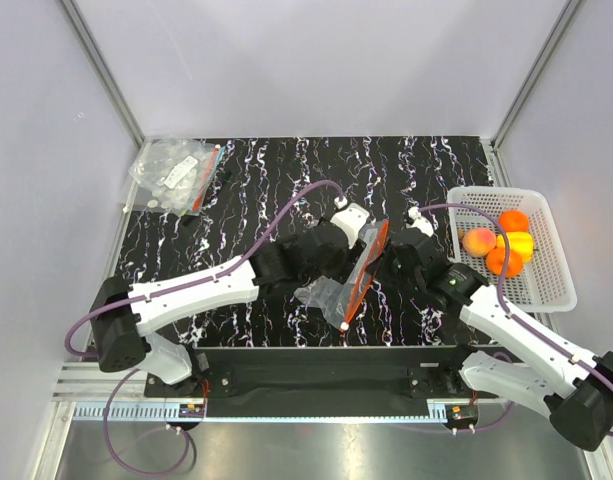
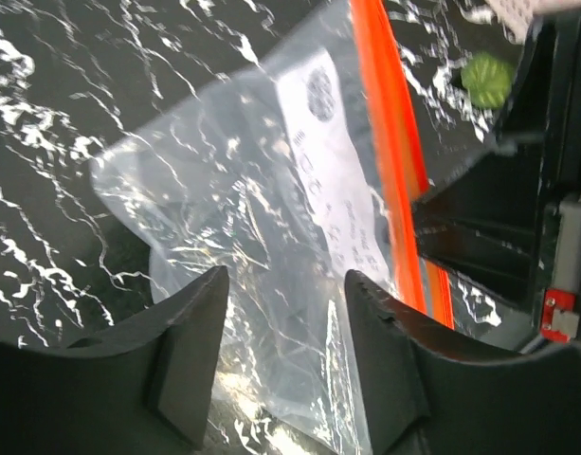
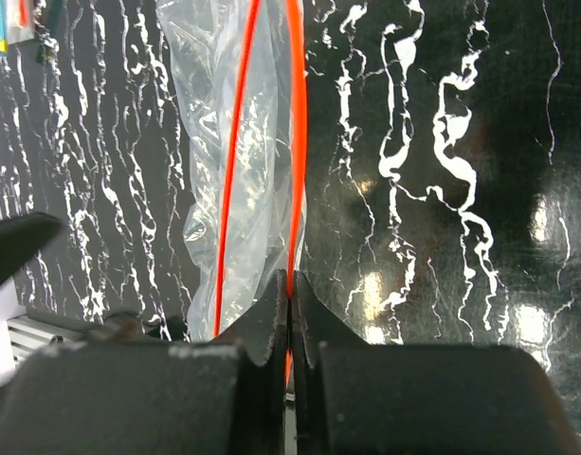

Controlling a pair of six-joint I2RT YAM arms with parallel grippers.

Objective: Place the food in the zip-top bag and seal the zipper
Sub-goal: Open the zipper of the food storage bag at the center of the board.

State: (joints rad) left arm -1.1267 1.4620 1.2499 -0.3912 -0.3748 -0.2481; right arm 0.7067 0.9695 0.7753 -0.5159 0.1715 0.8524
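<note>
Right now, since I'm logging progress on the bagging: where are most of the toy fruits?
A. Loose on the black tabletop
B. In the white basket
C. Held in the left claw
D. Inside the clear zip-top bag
B: most of the toy fruits lie together in the white basket on the right, and the zip-top bag in the middle shows no fruit inside.

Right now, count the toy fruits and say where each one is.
5, a green one on the black tabletop and four in the white basket: orange fruit farthest, peach-pink fruit left, yellow fruit right, second orange fruit nearest. Others may hide underneath.
</note>
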